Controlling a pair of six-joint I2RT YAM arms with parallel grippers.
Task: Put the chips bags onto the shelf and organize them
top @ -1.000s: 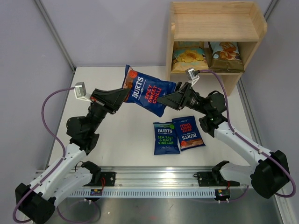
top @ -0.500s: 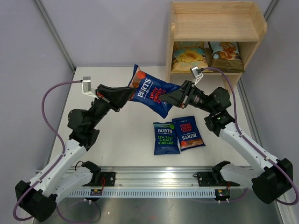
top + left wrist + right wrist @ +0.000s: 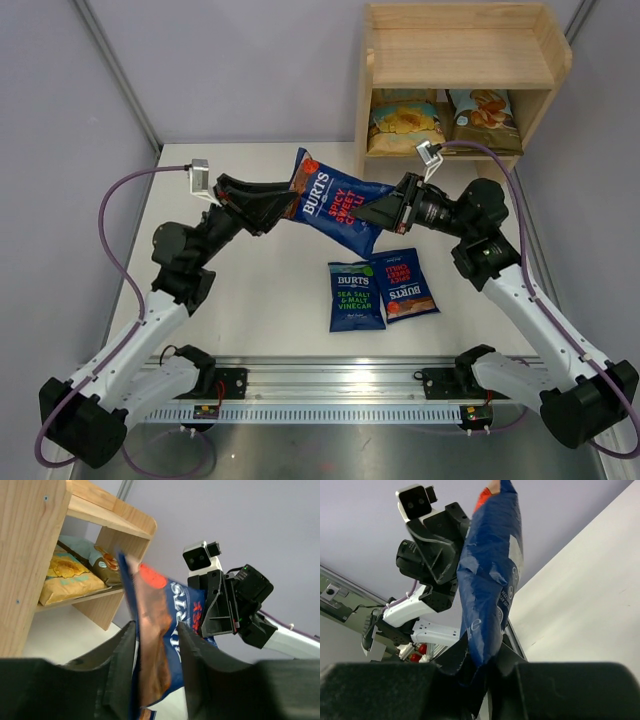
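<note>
A dark blue BURTS chips bag with a red label (image 3: 338, 203) hangs in the air between both arms, in front of the shelf (image 3: 460, 62). My right gripper (image 3: 373, 212) is shut on its right end; the right wrist view shows the bag (image 3: 490, 580) pinched in that gripper (image 3: 482, 652). My left gripper (image 3: 288, 203) stands open around the bag's left end (image 3: 160, 630), its fingers (image 3: 125, 650) apart on either side. Two more blue bags, one green-labelled (image 3: 355, 296) and one red-labelled (image 3: 403, 284), lie flat on the table. Two tan bags (image 3: 405, 120) (image 3: 483, 118) stand on the lower tier.
The wooden shelf's upper tier (image 3: 455, 75) shows nothing on it. In the left wrist view the shelf's side panel (image 3: 25, 560) is close on the left, with the tan bags (image 3: 70, 577) behind it. A metal rail (image 3: 340, 385) runs along the table's near edge.
Both arms have carried the bag to the right, toward the shelf. The right gripper has shut on the bag's right end. The left gripper's fingers have come apart from their grip.
</note>
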